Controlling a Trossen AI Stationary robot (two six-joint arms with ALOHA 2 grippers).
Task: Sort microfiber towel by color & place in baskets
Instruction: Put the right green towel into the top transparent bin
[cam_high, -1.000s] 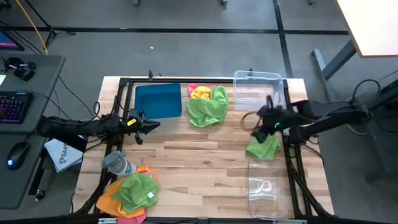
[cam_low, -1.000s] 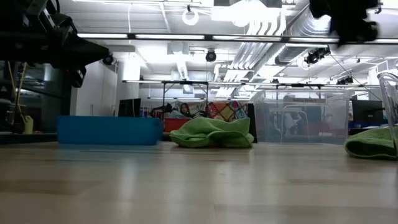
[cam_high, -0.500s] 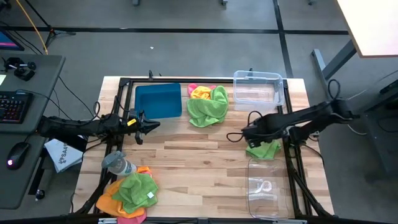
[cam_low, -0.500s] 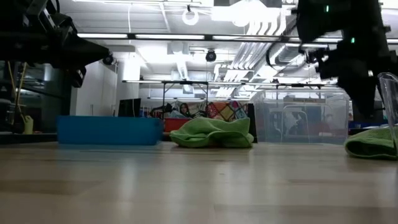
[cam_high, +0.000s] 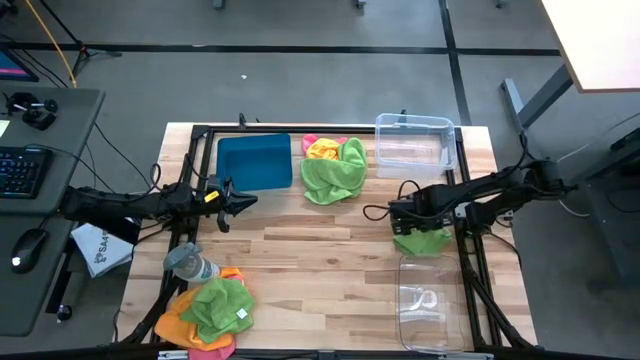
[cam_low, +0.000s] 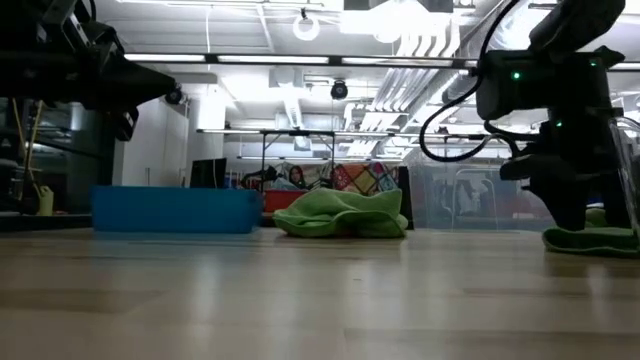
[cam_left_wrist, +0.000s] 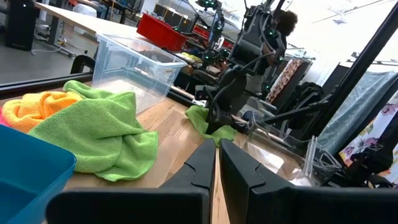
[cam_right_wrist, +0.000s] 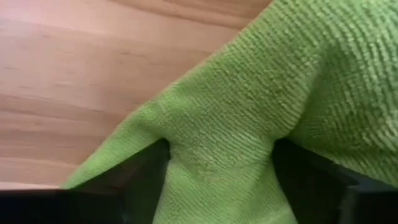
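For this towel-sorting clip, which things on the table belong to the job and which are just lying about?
Job: green towel under the right gripper; towel pile; second pile; blue tray; two clear bins.
Lying about: bottle.

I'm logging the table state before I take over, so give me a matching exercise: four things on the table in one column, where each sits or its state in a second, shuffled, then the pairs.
Things:
1. teal tray
2. right hand
3. left hand
4. grey-capped bottle

Places or states:
A. lying by the towel pile at the table's near left corner
B. down on the lone green towel, fingers spread over it
C. at the far edge, beside the orange and green towels
D. waiting over the left side, fingers shut

Pairs: 1-C, 2-B, 3-D, 4-A
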